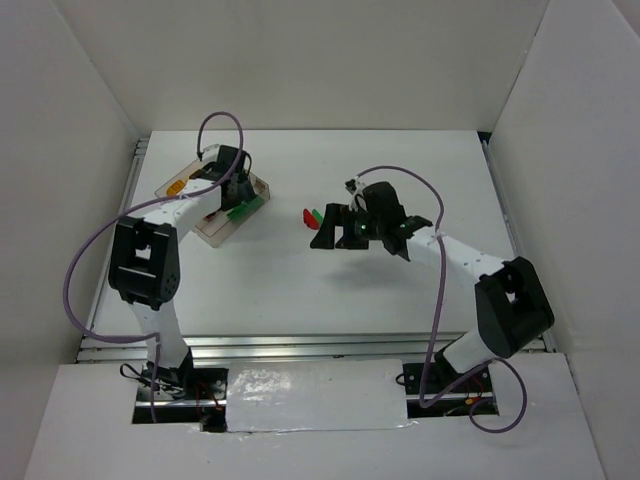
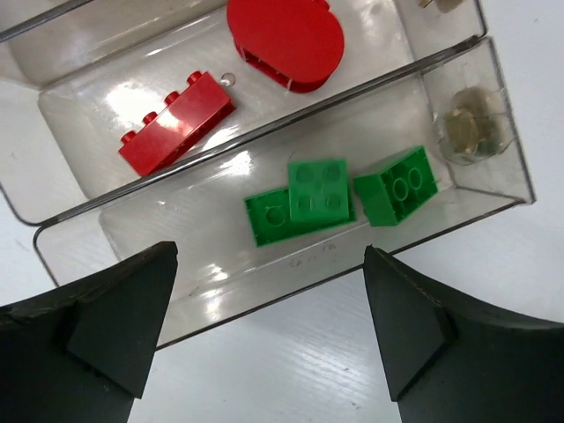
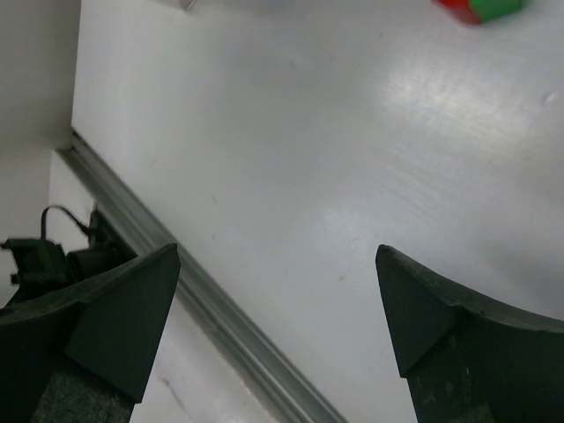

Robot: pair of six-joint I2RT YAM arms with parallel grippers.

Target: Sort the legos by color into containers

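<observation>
Legos are judged light, rigid and slick-sided, so a pinch across two flat opposite walls, below the studs, is preferred; no fragility is expected. Green bricks (image 2: 304,204) are seen in the tray (image 2: 167,247) compartment nearest the left gripper (image 2: 271,317), with a red brick (image 2: 176,122) and a red oval piece (image 2: 285,40) in the next one, while a red-and-green pair (image 1: 312,214) is seen side by side on the table (image 1: 300,290), near the right gripper (image 1: 335,238). Both grippers are held wide open with nothing between the fingers.
</observation>
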